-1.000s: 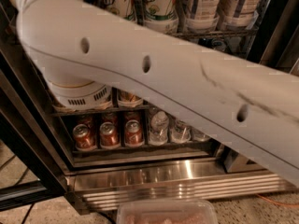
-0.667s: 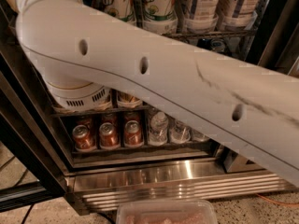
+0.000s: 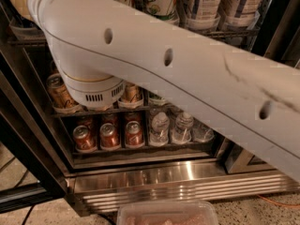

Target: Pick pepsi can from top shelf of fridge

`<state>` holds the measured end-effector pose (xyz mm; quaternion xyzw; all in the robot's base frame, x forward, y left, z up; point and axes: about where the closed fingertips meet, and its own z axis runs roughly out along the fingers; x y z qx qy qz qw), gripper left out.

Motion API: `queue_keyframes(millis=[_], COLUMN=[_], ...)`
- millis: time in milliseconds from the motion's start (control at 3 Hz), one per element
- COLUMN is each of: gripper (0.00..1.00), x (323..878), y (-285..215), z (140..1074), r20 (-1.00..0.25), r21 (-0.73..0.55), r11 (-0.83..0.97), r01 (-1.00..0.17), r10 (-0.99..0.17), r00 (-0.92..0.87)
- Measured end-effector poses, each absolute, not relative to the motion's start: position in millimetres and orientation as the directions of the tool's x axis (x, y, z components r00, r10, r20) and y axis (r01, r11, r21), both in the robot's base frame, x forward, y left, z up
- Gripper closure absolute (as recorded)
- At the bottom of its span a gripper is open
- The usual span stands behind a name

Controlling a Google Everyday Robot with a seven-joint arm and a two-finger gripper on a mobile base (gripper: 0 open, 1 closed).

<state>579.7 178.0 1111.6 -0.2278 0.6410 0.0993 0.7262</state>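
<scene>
fridge (image 3: 164, 182) fills the view, door open. robot arm (image 3: 187, 78) runs diagonally across it w/ the elbow joint low left; the gripper is out of frame past the top left edge, so can't tell its state. uppermost rack (image 3: 234, 32) in view holds tall pale cans; can't tell if it's the top shelf. below: bronze cans (image 3: 58, 93), red cans (image 3: 108, 136), water bottles (image 3: 160, 128). pepsi can not seen (prob behind the arm or above frame). judgement: full can has some weight, thin wall dents, cold so maybe slick. grip mid-body across the width, below the rim, w/ moderate squeeze.
</scene>
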Motion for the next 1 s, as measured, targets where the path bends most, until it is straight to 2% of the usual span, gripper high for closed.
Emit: queue_keyframes(millis=[333,667,1000], gripper=[1.0,1.0,1.0], x=[577.7,567.7,565.0], y=[165.7,161.0,165.8], z=[1108.4,1097.5,1100.4], r20=[-0.97,-0.969,-0.968], r21=[-0.234,-0.246,-0.251], r11=[0.877,0.839,0.834], r01=[-0.42,-0.485,-0.492], r10=[-0.183,-0.207,-0.21], r00=[0.159,0.132,0.137])
